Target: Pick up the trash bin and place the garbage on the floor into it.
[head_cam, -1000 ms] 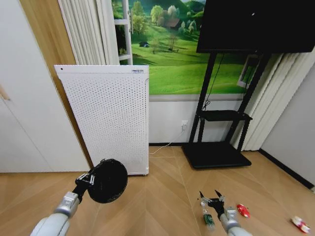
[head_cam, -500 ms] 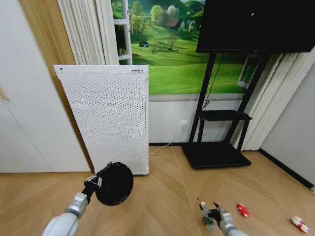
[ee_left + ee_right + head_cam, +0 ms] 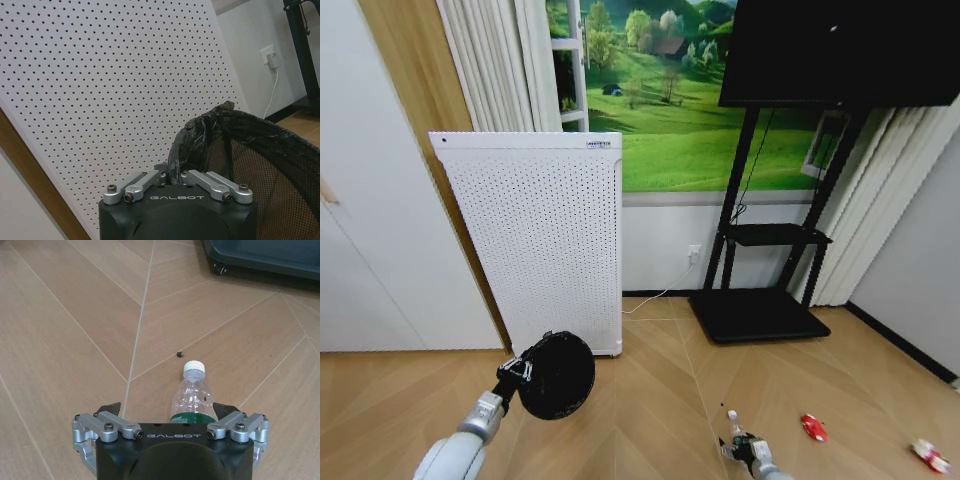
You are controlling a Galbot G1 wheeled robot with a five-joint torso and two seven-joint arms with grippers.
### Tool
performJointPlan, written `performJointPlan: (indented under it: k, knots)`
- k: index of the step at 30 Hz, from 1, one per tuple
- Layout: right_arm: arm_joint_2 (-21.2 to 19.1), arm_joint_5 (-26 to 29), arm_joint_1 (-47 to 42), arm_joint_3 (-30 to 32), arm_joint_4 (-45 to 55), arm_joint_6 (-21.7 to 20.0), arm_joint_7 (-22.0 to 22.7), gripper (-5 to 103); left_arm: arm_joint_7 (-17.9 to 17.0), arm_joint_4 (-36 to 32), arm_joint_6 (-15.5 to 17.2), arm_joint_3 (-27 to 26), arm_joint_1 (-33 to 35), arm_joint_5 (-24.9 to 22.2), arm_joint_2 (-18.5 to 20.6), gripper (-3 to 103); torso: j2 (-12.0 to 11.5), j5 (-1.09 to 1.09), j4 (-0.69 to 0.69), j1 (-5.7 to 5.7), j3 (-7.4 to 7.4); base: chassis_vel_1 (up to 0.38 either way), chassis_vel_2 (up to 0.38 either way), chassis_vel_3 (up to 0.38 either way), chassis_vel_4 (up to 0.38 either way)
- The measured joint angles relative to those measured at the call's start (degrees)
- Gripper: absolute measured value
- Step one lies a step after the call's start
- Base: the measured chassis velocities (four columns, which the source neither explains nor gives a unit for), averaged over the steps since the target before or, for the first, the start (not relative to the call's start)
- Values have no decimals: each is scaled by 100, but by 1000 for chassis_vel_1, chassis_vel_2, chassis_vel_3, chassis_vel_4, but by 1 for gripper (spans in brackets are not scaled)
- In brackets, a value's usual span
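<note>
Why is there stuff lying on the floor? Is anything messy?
Yes. A plastic bottle, a red can and a wrapper lie as litter on the floor. The right gripper is open around the bottle. The left gripper holds the trash bin tipped sideways in the air.

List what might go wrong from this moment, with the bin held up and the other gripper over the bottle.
1. The right gripper straddles the bottle with open jaws; the round bottle may roll away as they close.
2. The left gripper pinches the trash bin only at its rim, by the bunched liner, so the bin may slip or swing.
</note>
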Motion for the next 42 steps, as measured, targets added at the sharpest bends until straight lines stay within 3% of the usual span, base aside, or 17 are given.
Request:
performJointPlan:
  k: [19, 24, 34, 40, 42]
  knots:
    - [416, -700, 521, 92, -1195, 167, -89, 101, 12, -11, -76, 57, 35, 44, -23, 6, 0, 0, 0, 0, 0, 0, 0, 0, 0]
    - [453, -753, 525, 101, -1197, 244, -152, 80, 11, 13, -98, 79, 35, 65, -28, 6, 0, 0, 0, -1, 0, 0, 0, 0, 0]
    - [472, -813, 509, 138, -1163, 288, -162, 53, 11, 55, -129, 113, 24, 87, -44, 6, 0, 0, 0, -1, 0, 0, 0, 0, 0]
    - [457, -812, 448, 182, -1074, 280, -166, 25, 11, 132, -186, 153, 3, 109, -54, 6, 0, 0, 0, -1, 0, 0, 0, 0, 0]
    - [451, -812, 418, 183, -1041, 272, -160, 25, 11, 151, -194, 168, -8, 119, -57, 6, 0, 1, 0, -1, 0, 0, 0, 0, 0]
